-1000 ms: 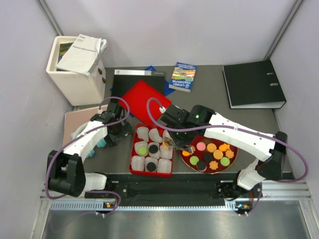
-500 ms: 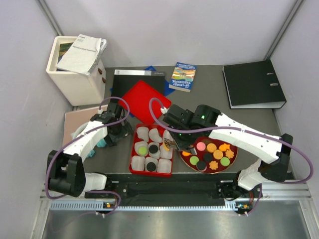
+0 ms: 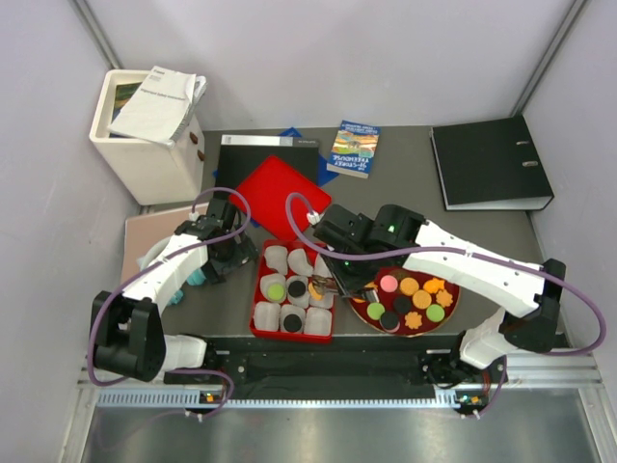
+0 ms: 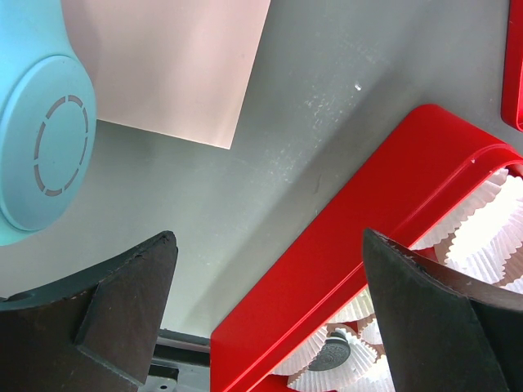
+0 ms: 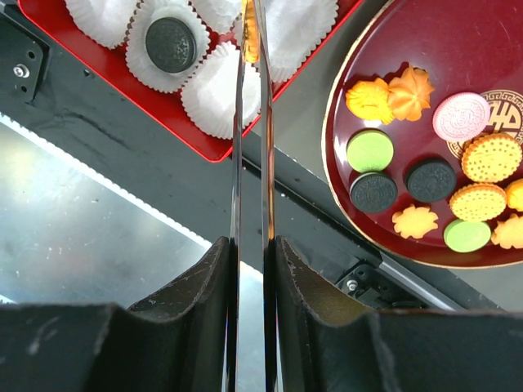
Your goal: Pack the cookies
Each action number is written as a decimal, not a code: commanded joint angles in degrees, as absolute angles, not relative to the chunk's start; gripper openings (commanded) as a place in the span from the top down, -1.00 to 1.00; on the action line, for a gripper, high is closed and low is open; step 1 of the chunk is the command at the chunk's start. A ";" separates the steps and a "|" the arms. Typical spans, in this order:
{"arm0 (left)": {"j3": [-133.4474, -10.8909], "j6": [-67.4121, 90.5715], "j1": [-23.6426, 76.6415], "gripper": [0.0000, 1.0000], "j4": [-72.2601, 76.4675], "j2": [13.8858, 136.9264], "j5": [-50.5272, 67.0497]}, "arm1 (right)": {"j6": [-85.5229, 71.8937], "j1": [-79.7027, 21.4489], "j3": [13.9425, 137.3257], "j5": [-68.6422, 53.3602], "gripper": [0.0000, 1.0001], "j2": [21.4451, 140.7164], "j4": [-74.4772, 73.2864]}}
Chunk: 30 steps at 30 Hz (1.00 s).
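1. The right tool (image 5: 252, 245) has its fingers pressed together on a pair of thin metal tweezers (image 5: 237, 163). The blades lie almost closed, and an orange cookie (image 5: 249, 33) is pinched at their tips.
2. That cookie hangs over the right-hand column of the red tray (image 5: 114, 72), above the white paper liners (image 5: 216, 102). I cannot tell whether it touches one.
3. Inside the tray, one liner just left of the tweezers holds a black cookie (image 5: 170, 42). The top view shows a green cookie (image 3: 276, 289) and one more black one in other cups.
4. The remaining cookies (image 5: 462, 116) lie flat on a dark red plate (image 5: 409, 41) just right of the tray.
5. The left tool (image 4: 265, 245) is spread apart and holds nothing, hovering over the grey surface (image 4: 327, 122) at the tray's left wall.
6. Handling, as a judgement:
   - The pieces look thin, light and rigid, with smooth faces that may slip between narrow blades.
   - Pinch across the two flat faces, close to the rim, with light pressure.
   - The scalloped flower shapes may twist in the pinch.
   - The liners look flimsy and could shift if nudged.
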<state>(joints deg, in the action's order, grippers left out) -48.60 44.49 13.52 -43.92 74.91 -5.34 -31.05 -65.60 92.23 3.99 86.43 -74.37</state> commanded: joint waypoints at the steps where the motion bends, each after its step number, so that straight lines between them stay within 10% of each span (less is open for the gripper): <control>1: -48.87 44.21 13.27 -0.98 -43.07 74.97 -5.27 | -30.59 -66.18 91.23 3.43 0.66 86.57 -71.54; 18: -48.52 44.12 13.27 -0.98 -42.71 74.80 -5.36 | -30.41 -66.18 88.77 4.13 0.65 87.80 -70.49; 30: -48.25 44.21 13.36 -0.98 -42.71 74.79 -5.36 | -31.20 -66.09 89.47 6.33 0.19 88.07 -71.19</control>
